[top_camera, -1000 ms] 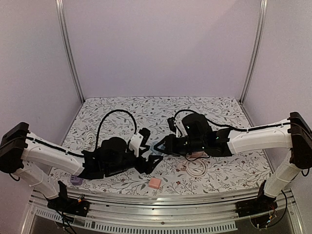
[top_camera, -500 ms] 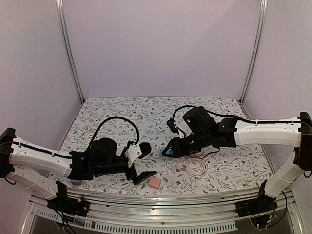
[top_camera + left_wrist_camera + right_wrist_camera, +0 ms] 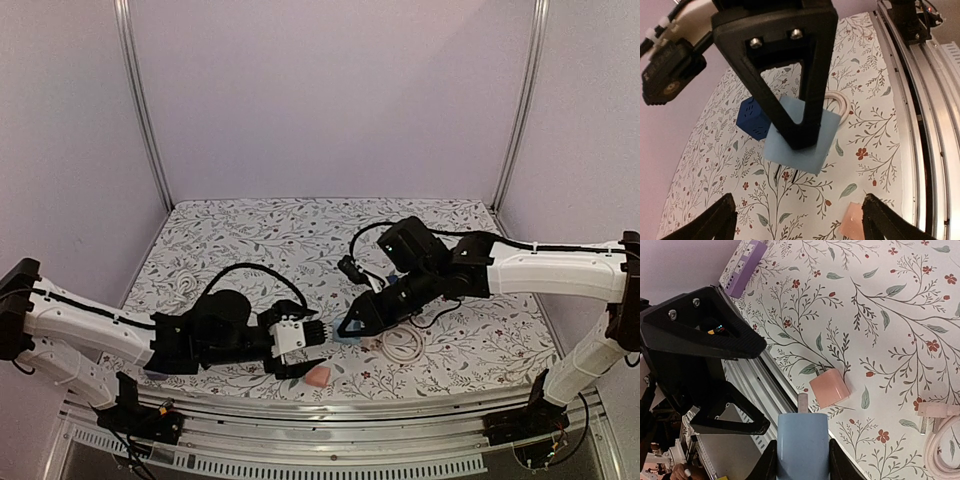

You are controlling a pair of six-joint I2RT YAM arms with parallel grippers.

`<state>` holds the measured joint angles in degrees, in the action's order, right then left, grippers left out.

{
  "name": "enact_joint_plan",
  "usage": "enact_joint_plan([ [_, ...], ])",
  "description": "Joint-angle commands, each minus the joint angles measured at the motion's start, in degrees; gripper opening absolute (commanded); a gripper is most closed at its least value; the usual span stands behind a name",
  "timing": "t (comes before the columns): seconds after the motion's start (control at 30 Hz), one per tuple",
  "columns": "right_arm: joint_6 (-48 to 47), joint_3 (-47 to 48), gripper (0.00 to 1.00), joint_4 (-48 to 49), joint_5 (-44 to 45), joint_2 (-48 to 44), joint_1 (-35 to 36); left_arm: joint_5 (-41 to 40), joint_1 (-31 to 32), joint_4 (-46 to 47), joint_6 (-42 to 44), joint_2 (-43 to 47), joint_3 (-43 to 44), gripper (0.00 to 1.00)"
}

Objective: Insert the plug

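Gripping light blue plug in right tool, both fingers clamped tight on its sides, metal prongs poking out past the fingertips. Held up off the tabletop, toward the near side, a little right of middle. Facing it from the left: left tool, gaping wide, nothing between the fingers, held well up, level with the right tool. Right next to that, by the near rail: pink plug, lying loose on the tabletop. Just beside the light blue plug in left wrist view: dark blue cube; cannot tell if touching. Right of the pink plug: coiled white cable, lying flat. Off at the near-left corner: purple power strip, mostly hidden by the left arm in top view, well apart from the light blue plug.
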<state>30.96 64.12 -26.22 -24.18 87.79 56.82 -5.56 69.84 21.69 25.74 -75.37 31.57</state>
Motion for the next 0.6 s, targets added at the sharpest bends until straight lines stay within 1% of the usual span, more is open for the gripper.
enact_joint_plan([
  [0.0,-0.83,1.28,0.0,-0.71,-2.92,-1.57,-0.27,-3.0,1.87,1.3,5.86,-2.58,2.62,0.81],
  [0.1,-0.52,1.28,0.0,-0.31,-3.22,-1.44,-0.3,-4.66,2.67,1.67,7.58,-4.12,4.01,0.76],
  [0.23,-0.33,1.34,0.0,0.04,-3.5,-1.07,-0.23,-4.84,3.47,1.14,9.31,-5.8,6.07,0.68],
  [0.33,-0.12,1.24,0.0,0.51,-4.2,-0.96,-0.24,-5.24,4.0,0.23,9.95,-7.64,7.98,0.65],
  [0.37,-0.11,1.32,0.0,0.65,-4.36,-0.95,-0.25,-5.85,4.3,0.2,10.13,-8.24,8.44,0.64],
  [0.43,-0.03,1.19,0.0,0.88,-4.54,-0.91,-0.25,-6.99,5.23,0.24,10.78,-8.77,9.0,0.59],
  [0.57,0.14,1.28,0.0,1.24,-5.22,-0.48,-0.28,-9.58,6.4,0.72,11.91,-9.45,9.54,0.52],
])
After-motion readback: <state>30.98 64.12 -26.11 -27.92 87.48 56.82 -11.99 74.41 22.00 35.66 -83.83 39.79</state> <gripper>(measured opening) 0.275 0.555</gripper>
